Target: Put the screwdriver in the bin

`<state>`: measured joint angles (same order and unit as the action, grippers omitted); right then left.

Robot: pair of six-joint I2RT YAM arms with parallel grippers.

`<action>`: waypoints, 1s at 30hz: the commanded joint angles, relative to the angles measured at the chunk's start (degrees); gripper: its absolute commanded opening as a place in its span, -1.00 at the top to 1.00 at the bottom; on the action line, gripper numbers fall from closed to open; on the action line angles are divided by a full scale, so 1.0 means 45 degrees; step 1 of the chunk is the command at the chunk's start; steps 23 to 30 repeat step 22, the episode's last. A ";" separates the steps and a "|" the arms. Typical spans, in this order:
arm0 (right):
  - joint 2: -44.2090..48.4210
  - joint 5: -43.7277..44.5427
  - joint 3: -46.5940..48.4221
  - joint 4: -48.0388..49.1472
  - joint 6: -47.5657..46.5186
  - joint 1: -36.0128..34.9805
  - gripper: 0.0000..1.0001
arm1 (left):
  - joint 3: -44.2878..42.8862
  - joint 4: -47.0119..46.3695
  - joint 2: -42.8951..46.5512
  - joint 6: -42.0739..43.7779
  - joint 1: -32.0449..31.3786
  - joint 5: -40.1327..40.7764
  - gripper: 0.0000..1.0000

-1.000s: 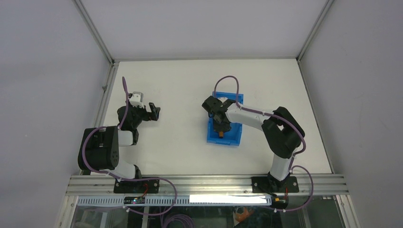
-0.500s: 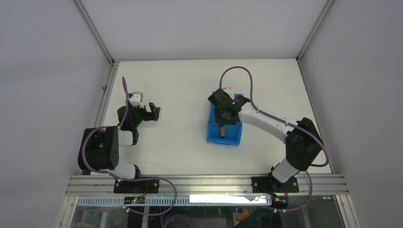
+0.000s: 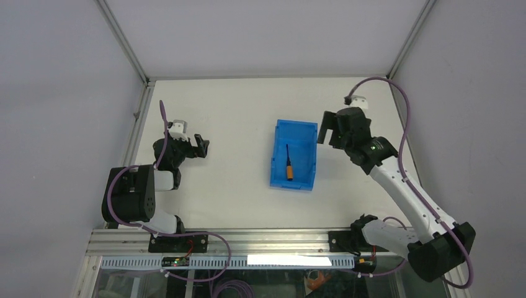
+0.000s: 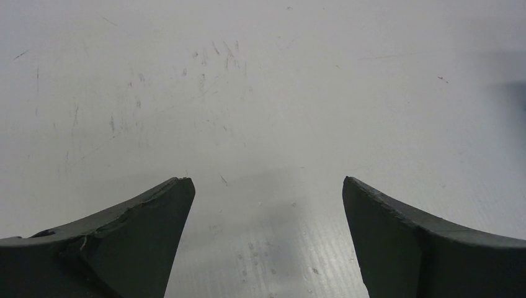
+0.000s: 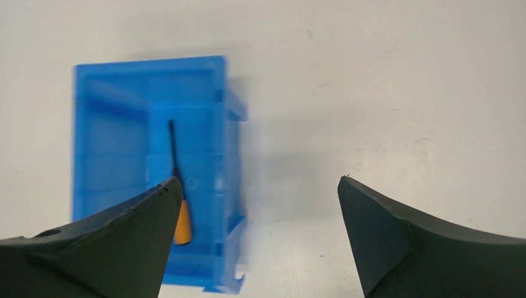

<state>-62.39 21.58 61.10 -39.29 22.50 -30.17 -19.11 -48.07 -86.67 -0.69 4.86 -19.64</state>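
The screwdriver lay flat on the floor of the bin. Its orange handle pointed to the near end of the bin and its thin black shaft pointed to the far end. Nothing was holding it.

A moment before, the right fingers were down low over the bin, right on top of the screwdriver. Now they had let go and moved away. They hung up in the air, off to the right side of the bin and near its far end. They were spread wide, with nothing between them. From the right wrist view, the bin and the screwdriver showed below and to one side, not under the fingers.

The left fingers had not moved at all. They sat well apart from the bin, out on its left side. They were spread wide too, with only the bare white counter under them.

So the job looked done. The screwdriver was inside the bin and the bin stood flat on the counter. The only thing left, most likely, was for the right fingers to go back to rest.
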 commanded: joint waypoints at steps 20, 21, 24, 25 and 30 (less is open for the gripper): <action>0.2982 0.0741 -0.7569 0.5769 0.0585 0.2994 -0.98 | -0.0011 -0.0987 -0.0001 -0.0003 -0.0085 -0.0262 -0.98; 0.3187 0.0705 -0.7654 0.5870 0.0544 0.2994 -0.98 | -0.0010 -0.0978 -0.0001 -0.0003 -0.0085 -0.0247 -0.98; 0.3285 0.0735 -0.7752 0.5959 0.0532 0.2994 -0.98 | -0.0018 -0.0977 -0.0015 -0.0003 -0.0085 -0.0250 -0.98; 0.3285 0.0735 -0.7752 0.5959 0.0532 0.2994 -0.98 | -0.0018 -0.0977 -0.0015 -0.0003 -0.0085 -0.0250 -0.98; 0.3285 0.0735 -0.7752 0.5959 0.0532 0.2994 -0.98 | -0.0018 -0.0977 -0.0015 -0.0003 -0.0085 -0.0250 -0.98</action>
